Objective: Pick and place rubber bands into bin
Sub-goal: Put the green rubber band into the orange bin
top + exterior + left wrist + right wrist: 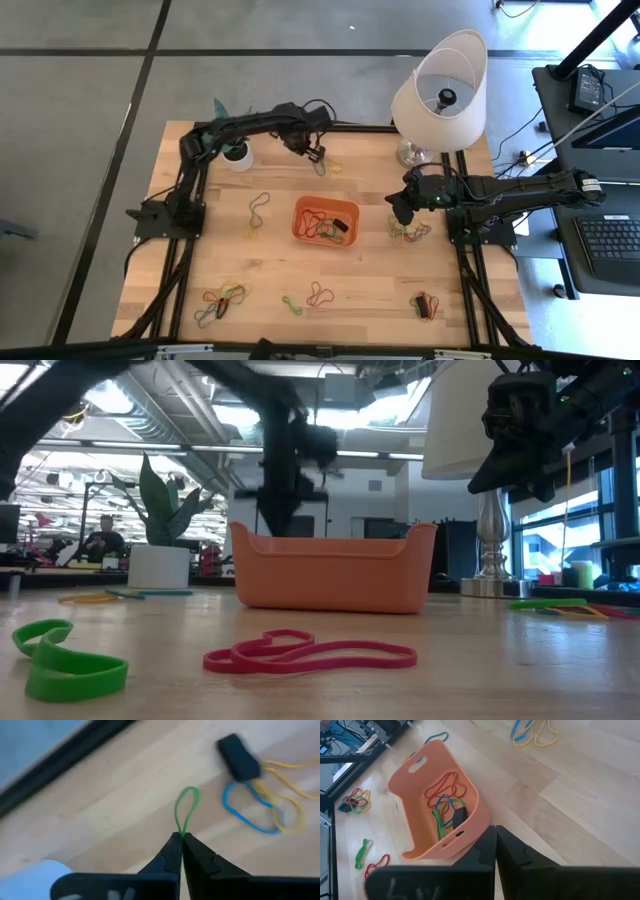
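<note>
My left gripper (181,838) is pinched fully shut on a green rubber band (186,810) at the table's far edge, near the plant pot (238,157), so the loop dangles clear of the blue and yellow bands (265,802) lying below. My right gripper (495,834) is shut and empty, waiting beside the bin (325,221). The bin sits mid-table between both arms, already holding several bands.

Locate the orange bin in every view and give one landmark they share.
High: the bin sits mid-table between the arms.
Low: centre, behind the red band.
Left wrist: not in it.
Right wrist: left of centre, bands inside.
Shared landmark: the lamp, right of the bin in the high and low views.
</note>
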